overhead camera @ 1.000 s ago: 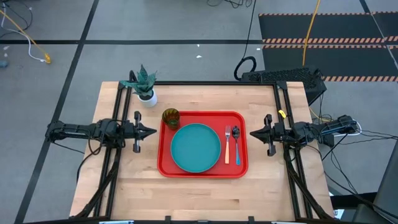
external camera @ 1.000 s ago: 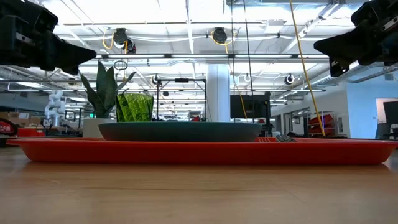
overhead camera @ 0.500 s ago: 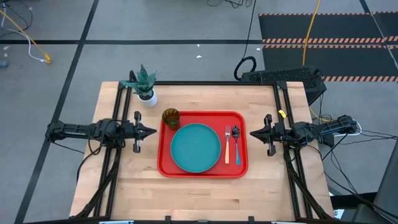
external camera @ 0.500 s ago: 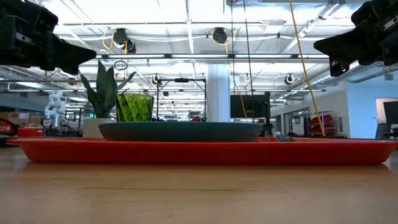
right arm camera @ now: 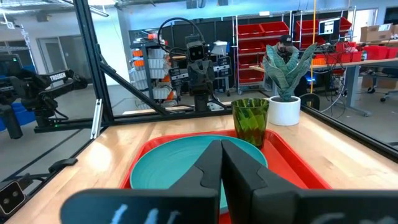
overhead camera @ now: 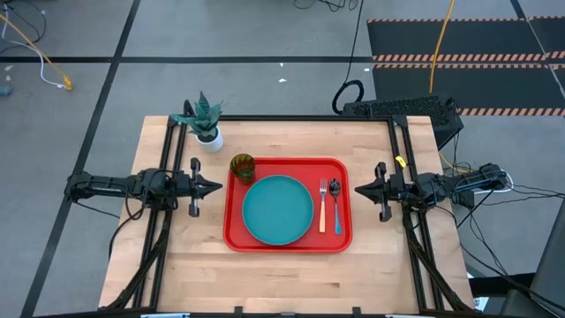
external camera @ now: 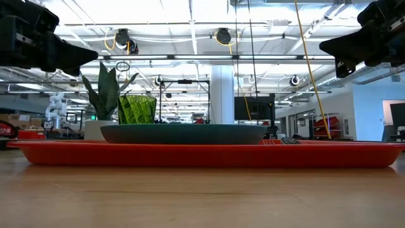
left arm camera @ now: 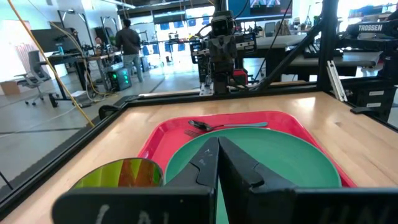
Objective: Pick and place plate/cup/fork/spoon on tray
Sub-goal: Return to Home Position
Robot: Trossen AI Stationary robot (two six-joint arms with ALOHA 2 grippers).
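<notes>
In the high view the red tray (overhead camera: 342,238) sits mid-frame on the wooden table (overhead camera: 375,274), and everything the task names lies inside it. The teal plate (overhead camera: 278,209) fills the centre and the cup (overhead camera: 243,166) stands in the tray's upper-left corner, just beside the plate. The fork (overhead camera: 323,208) and spoon (overhead camera: 336,207) lie side by side to the plate's right, handles toward the frame's bottom. It reads as a laid setting, so the placing looks done. The left gripper (overhead camera: 217,186) hangs off the tray's left edge and the right gripper (overhead camera: 357,188) off its right, both pointing inward and clear of it. Each wrist view shows the fingers pressed together on nothing. That mirrored, empty posture suits arms parked at home. A potted plant (overhead camera: 208,132) stands upper left, apart from the tray.
</notes>
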